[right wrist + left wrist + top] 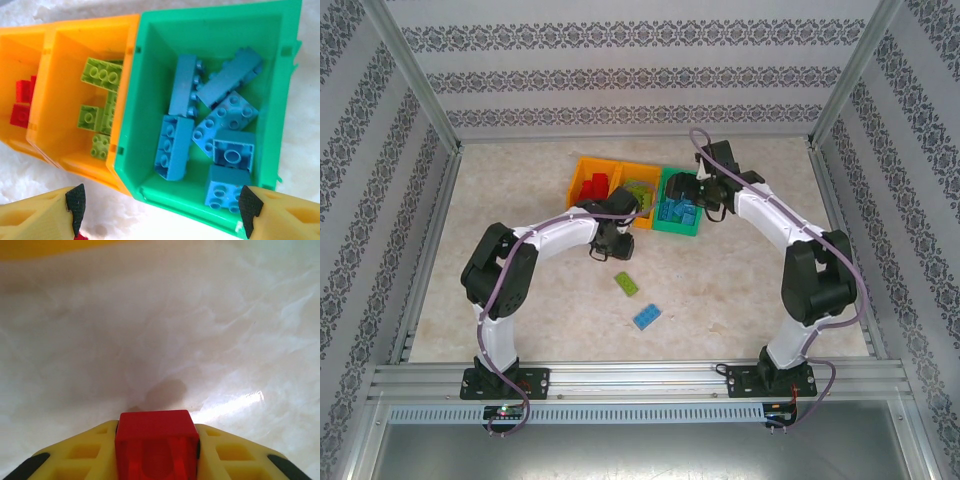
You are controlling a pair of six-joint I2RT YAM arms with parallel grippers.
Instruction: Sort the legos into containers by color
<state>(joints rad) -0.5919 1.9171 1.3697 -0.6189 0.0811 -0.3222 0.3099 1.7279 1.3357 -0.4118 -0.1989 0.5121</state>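
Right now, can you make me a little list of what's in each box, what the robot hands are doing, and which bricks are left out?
left orange bin: red bricks
middle orange bin: lime green bricks
green bin: blue bricks
left gripper: shut on a red brick
right gripper: open, over the green bin
loose on table: one green brick, one blue brick

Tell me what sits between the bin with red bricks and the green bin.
The middle orange bin, holding lime green bricks, as the right wrist view shows.
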